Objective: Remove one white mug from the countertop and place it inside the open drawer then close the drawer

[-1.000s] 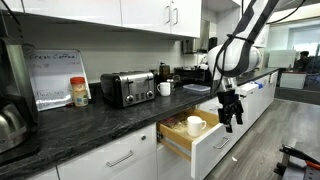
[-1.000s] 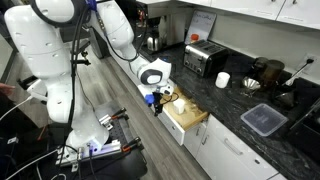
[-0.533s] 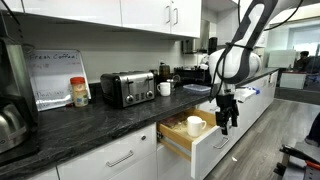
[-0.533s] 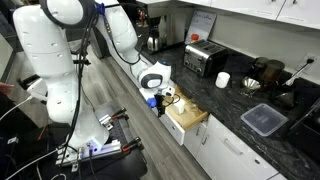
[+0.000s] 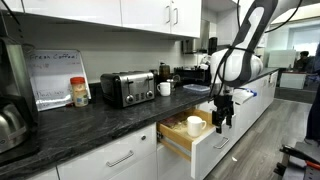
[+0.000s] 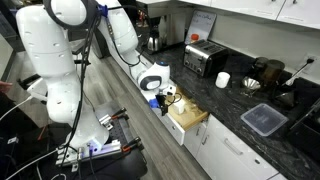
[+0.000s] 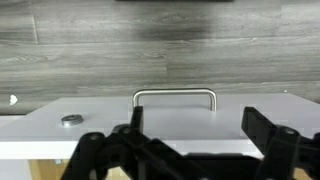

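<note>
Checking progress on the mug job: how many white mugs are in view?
2. One white mug sits in the open drawer; a second mug stands on the countertop near the toaster. More could be hidden.

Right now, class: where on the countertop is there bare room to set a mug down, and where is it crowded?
Bare: the strip of countertop between the toaster and the front edge, and the patch between the white mug and the clear tray. Crowded: the far end beyond the mug, packed with dark appliances.
</note>
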You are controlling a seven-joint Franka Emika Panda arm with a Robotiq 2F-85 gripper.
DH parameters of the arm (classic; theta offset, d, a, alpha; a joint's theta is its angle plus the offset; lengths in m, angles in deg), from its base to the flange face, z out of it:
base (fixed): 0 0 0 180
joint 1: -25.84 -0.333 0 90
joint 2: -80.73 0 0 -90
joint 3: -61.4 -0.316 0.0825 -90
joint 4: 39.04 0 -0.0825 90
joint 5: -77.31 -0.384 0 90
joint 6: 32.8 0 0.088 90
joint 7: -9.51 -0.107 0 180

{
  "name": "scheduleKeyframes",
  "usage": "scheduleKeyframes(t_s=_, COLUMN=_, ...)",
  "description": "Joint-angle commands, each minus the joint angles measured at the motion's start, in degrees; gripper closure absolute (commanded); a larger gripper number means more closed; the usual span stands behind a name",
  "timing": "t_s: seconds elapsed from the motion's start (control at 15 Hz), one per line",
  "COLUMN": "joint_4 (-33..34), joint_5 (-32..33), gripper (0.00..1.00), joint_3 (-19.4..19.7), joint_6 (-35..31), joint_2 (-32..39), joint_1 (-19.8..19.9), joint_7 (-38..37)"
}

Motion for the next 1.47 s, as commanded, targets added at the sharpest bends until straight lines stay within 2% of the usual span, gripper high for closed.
scheduleKeyframes(t_s=0.0, joint_4=-1.62, joint_5=-0.04, gripper=0.00, joint_3=-0.30, joint_6=-4.14, joint_2=0.86, joint_1=1.04, joint_7=2.04)
scheduleKeyframes(t_s=0.47, joint_4=-2.11, joint_5=1.43, gripper=0.00, joint_3=0.38, joint_6=-8.18, joint_2=2.78, joint_1=0.27, joint_7=1.12)
scheduleKeyframes(t_s=0.93, joint_4=-0.62, joint_5=7.17, gripper=0.00, joint_3=2.69, joint_6=-11.88, joint_2=4.66, joint_1=-1.69, joint_7=0.03)
scheduleKeyframes(t_s=1.4, joint_4=0.35, joint_5=7.30, gripper=0.00, joint_3=2.98, joint_6=-15.88, joint_2=6.50, joint_1=-1.94, joint_7=0.64)
